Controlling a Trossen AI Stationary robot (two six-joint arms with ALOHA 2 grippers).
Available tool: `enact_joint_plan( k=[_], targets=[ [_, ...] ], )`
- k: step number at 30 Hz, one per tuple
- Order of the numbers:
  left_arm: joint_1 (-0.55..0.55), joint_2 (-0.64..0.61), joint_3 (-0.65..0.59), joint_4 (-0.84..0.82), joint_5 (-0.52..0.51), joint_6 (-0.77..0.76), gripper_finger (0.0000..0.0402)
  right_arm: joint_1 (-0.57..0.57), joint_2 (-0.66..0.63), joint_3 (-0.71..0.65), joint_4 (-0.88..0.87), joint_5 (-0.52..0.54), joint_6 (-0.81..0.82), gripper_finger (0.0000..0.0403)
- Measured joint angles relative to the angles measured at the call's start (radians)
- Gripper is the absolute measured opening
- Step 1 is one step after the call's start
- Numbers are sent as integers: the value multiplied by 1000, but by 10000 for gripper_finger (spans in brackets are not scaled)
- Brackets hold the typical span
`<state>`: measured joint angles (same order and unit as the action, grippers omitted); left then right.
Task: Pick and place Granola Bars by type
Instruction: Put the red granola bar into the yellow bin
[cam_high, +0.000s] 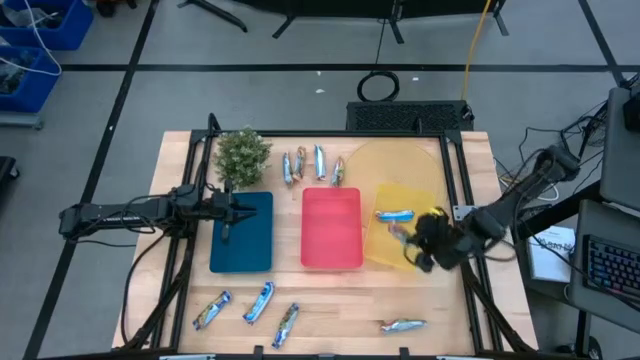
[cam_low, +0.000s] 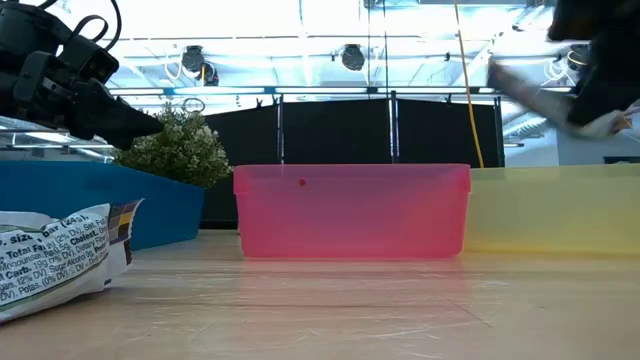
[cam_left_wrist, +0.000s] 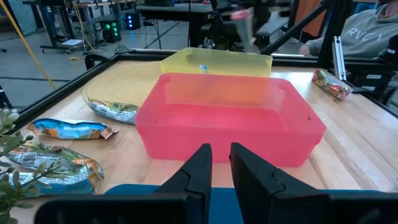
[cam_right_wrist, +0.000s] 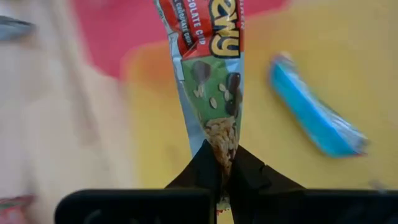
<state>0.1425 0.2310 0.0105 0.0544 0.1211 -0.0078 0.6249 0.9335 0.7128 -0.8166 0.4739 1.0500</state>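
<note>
Several foil granola bars lie flat on the table: four by the far edge (cam_high: 318, 163), three at the near left (cam_high: 259, 301), one at the near right (cam_high: 402, 325). A blue bar (cam_right_wrist: 316, 115) lies in the yellow tray (cam_high: 385, 252). My right gripper (cam_right_wrist: 224, 163) hangs over the yellow tray, shut on a red-and-green bar (cam_right_wrist: 214, 93). My left gripper (cam_left_wrist: 221, 152) waits over the blue tray (cam_high: 245, 245), holding nothing, its fingers a narrow gap apart. The low view shows one bar (cam_low: 60, 255) up close at the left. My right gripper pinches the red-and-green bar by its end seam (cam_right_wrist: 222, 148) between the two fingertips, coming from above. The fingers point across the bar. It is lifted clear and sticks out sideways from the fingers over the yellow tray's left part, next to the red tray.
The red tray (cam_high: 332, 228) sits between the blue and yellow trays. A small green plant (cam_high: 242, 155) stands at the blue tray's far end. A round woven mat (cam_left_wrist: 124, 90) lies beyond the yellow tray. A black frame (cam_high: 455, 180) borders the table. A person sits beyond the table (cam_left_wrist: 367, 31).
</note>
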Motion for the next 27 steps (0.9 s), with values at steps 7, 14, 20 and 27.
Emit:
enact_joint_plan(
  k=[7,14,20,27],
  targets=[
    [0,0,0,0,0,0,67,-266,52,0,-51,-363,-239,5],
    [0,0,0,0,0,11,67,-382,105,0,-96,-372,-310,24],
    [0,0,0,-1,0,6,67,-389,109,0,11,-374,-337,106],
    [0,0,0,-1,0,5,67,-362,108,0,181,-458,-322,177]
  ],
)
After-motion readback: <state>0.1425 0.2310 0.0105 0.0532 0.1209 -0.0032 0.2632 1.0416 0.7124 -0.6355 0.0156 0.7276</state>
